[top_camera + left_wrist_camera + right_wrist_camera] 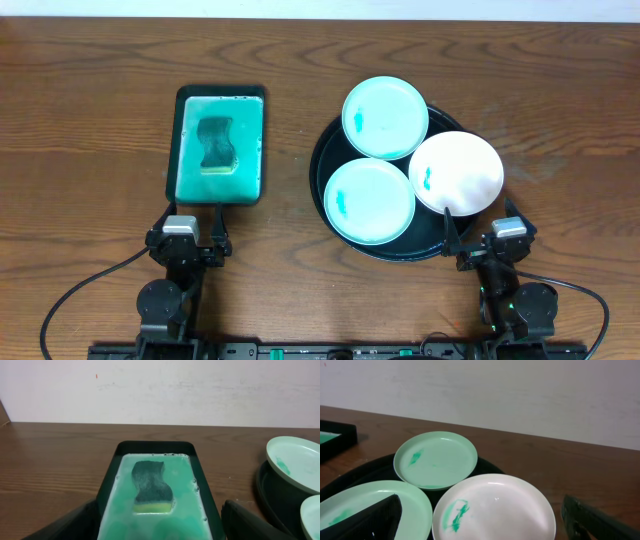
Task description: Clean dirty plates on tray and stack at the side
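The round black tray (325, 170) at centre right holds three small plates. A mint plate (386, 117) lies at its far side, a second mint plate (369, 200) at its near left, a white plate (456, 171) at its right. Each has a small teal smear. In the right wrist view the white plate (495, 507) lies just ahead of my open right gripper (485, 525), with the mint plates (436, 460) (365, 505) behind and left. My right gripper (470, 235) rests near the tray's front right. My left gripper (190, 225) is open and empty at the front.
A rectangular dark-rimmed tray (181, 150) of teal-green soapy water stands at the left, with a dark-topped yellow sponge (217, 145) in it. In the left wrist view this sponge (151, 487) lies just ahead of my left fingers (160, 527). A pale wall stands behind the wooden table.
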